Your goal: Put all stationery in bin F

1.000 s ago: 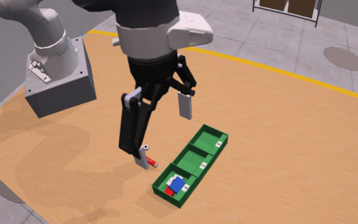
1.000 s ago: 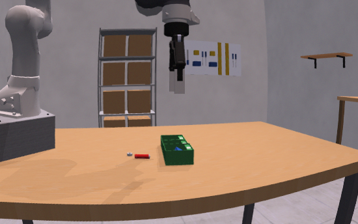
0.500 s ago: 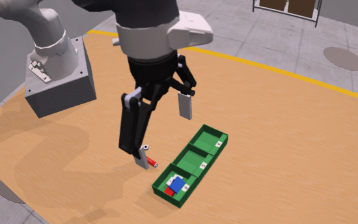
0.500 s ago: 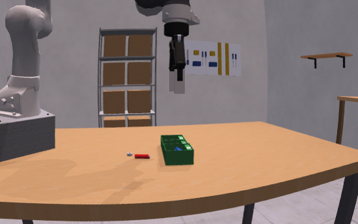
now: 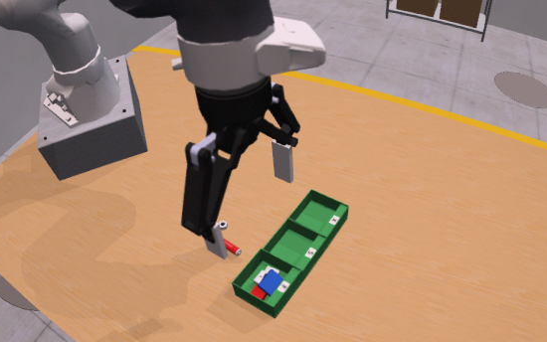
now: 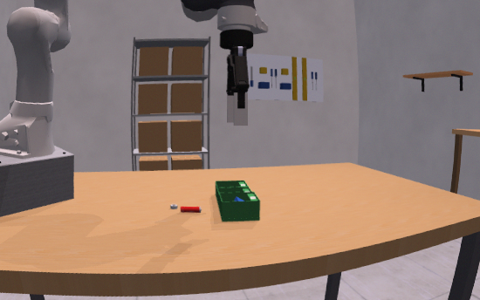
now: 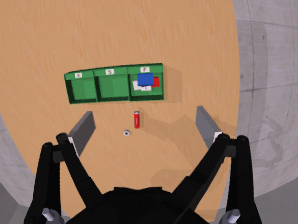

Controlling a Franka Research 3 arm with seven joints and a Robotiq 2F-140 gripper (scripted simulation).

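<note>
A green three-compartment bin [image 5: 290,251] stands on the table; it also shows in the exterior view [image 6: 236,206] and the wrist view [image 7: 115,83]. Its near end compartment holds a blue block [image 5: 271,282], a red piece [image 5: 258,293] and a white piece, lying in a pile. The two other compartments look empty. A red cylinder [image 5: 232,246] and a small grey nut [image 5: 223,225] lie on the table beside the bin; both show in the wrist view [image 7: 136,120]. My gripper [image 6: 237,115] hangs high above the table, wide open and empty.
The robot's grey base block [image 5: 90,124] stands at the table's far left. A shelf with brown boxes [image 6: 171,105] stands behind the table. The table edge curves at the front [image 6: 279,266].
</note>
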